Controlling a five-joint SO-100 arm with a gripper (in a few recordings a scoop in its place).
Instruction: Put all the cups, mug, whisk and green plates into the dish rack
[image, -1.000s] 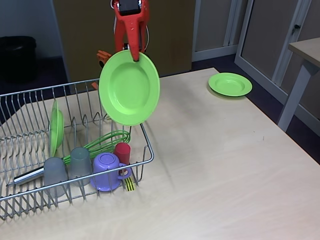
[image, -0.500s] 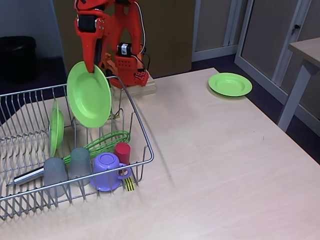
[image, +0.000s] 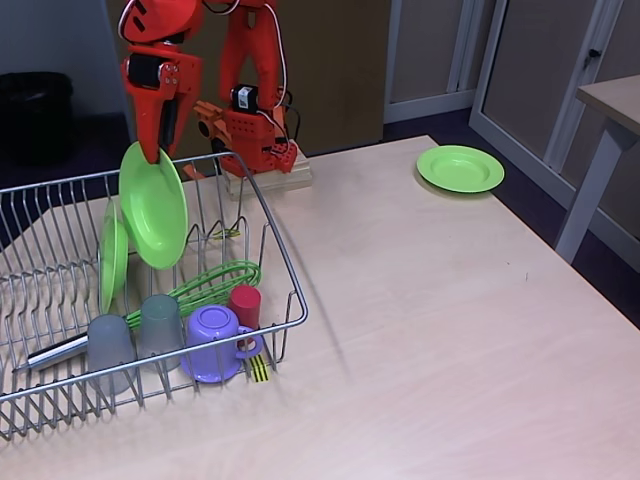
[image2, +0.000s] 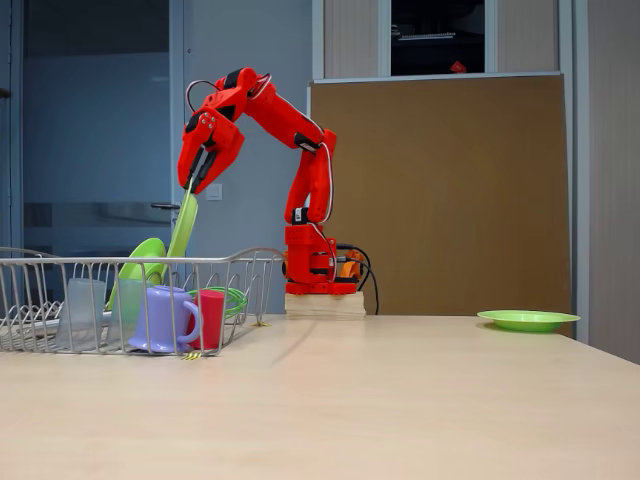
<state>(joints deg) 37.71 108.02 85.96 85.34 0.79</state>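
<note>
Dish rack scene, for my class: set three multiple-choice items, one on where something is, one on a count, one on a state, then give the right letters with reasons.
1. Where is the plate that lies flat on the table?
A. inside the rack
B. far from the rack, near the table's far right corner
C. under the mug

2. How many green plates are there in all?
A. two
B. three
C. four

3. What is the gripper doing?
A. open above the table
B. shut on the whisk
C. shut on a green plate held on edge over the rack

Key: 1 B, the flat plate sits apart from the dish rack. 2 B, it, the held plate and a plate standing in the rack. 3 C, the gripper pinches the held plate's top rim.
</note>
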